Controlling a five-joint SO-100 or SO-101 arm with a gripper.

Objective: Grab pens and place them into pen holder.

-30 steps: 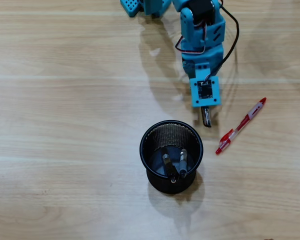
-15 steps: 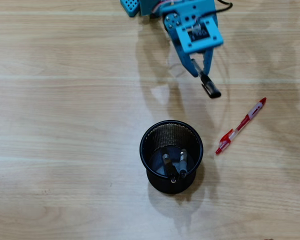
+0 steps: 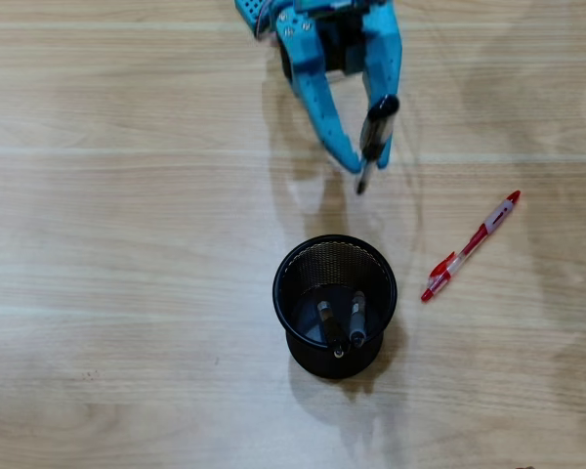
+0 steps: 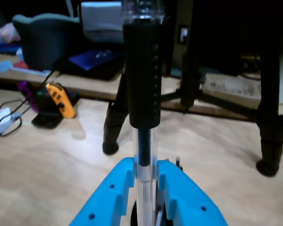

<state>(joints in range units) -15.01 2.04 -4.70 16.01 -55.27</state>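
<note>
My blue gripper hangs above the table at the top of the overhead view, shut on a black-and-clear pen whose tip points down toward the pen holder. In the wrist view the same pen stands upright, clamped between the two blue jaws of the gripper. The pen holder, a round black mesh cup, stands below the gripper with two black pens leaning inside. A red-and-clear pen lies on the wood to the holder's right.
The arm's blue base sits at the top edge. In the wrist view, black tripod legs stand on the table ahead, with an orange controller and cables at the far left.
The gripper has carried the black pen up off the table and back toward the base, turning so its jaws face the overhead camera. The holder and red pen have not moved.
</note>
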